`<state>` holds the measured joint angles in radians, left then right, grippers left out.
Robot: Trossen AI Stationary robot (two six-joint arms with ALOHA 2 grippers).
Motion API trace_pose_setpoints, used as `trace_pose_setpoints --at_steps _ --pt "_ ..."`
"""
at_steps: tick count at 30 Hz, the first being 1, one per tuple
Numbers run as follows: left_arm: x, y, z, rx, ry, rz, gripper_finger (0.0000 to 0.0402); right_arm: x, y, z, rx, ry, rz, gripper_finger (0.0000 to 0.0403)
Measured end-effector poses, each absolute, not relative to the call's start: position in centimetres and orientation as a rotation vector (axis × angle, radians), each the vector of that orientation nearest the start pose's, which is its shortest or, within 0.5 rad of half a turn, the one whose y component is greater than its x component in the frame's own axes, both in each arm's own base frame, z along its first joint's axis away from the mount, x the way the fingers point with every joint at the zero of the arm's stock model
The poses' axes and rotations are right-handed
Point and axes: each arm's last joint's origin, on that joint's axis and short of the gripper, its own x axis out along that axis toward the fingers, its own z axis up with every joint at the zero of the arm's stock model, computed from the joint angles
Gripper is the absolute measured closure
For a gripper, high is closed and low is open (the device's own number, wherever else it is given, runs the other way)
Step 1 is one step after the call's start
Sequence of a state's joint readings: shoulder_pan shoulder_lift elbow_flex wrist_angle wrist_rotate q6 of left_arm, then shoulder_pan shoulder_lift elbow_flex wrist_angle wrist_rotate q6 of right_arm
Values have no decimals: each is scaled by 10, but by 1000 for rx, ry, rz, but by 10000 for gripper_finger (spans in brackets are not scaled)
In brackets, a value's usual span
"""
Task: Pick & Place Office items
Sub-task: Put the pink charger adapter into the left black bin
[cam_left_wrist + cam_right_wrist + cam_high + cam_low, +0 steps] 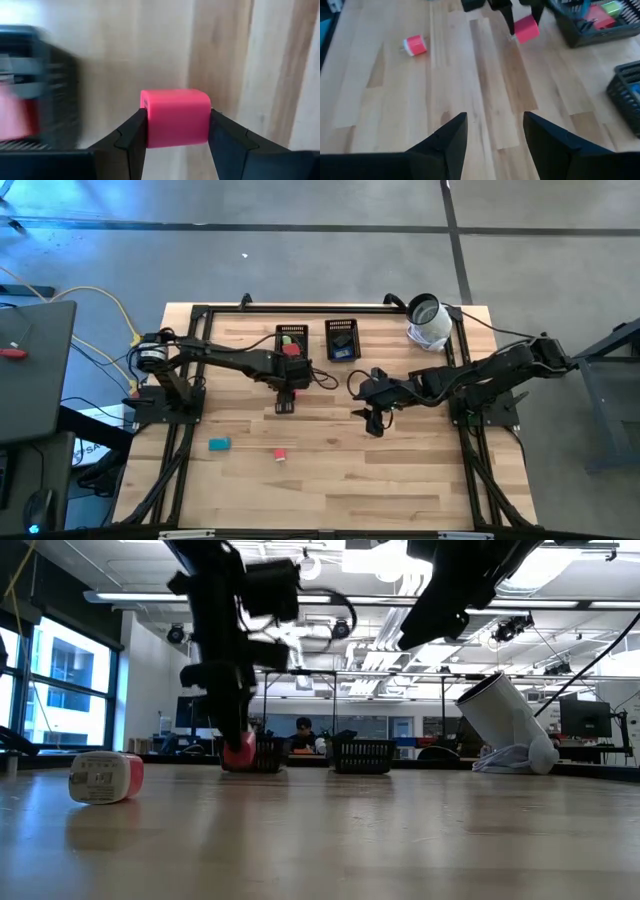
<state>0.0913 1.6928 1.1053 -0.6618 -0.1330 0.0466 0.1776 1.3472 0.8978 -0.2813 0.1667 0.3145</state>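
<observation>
Near the middle of the wooden table (400,470), just in front of the left mesh tray (291,336): left gripper (176,131), jaws clenched on a pink block (176,117), held a little above the boards. Same pink block visible in the right wrist view (526,29), pinched between dark fingers (509,20) beside the tray holding red and green pieces (600,15). From table height, the block (238,752) low against the tray front, the left arm coming down onto it from above. Further right on the table, right gripper (495,131), jaws released and spread apart with nothing between them, hovering over bare wood, pointed toward the left arm. Beside the first tray, a second mesh tray (342,340) with something blue inside. On the near part of the table, well apart from both grippers: a teal block (219,444) and a small red and white piece (281,453), the latter also seen lying on its side from the right wrist (415,45). At the far right corner, a white cylinder (428,320) tipped over. In the room behind, a person seated at a desk (303,732).
</observation>
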Motion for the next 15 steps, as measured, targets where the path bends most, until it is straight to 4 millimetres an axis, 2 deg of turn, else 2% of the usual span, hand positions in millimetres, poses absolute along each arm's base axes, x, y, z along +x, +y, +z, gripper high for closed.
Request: trace_pose_setpoints --at_steps 7,10,15 --pt "301 14 232 210 1115 324 241 279 44 247 179 665 -129 229" --pt "293 -1 250 272 1031 378 241 282 46 252 205 616 -84 237" --pt "284 -33 265 424 923 463 241 286 47 257 218 554 -46 245"
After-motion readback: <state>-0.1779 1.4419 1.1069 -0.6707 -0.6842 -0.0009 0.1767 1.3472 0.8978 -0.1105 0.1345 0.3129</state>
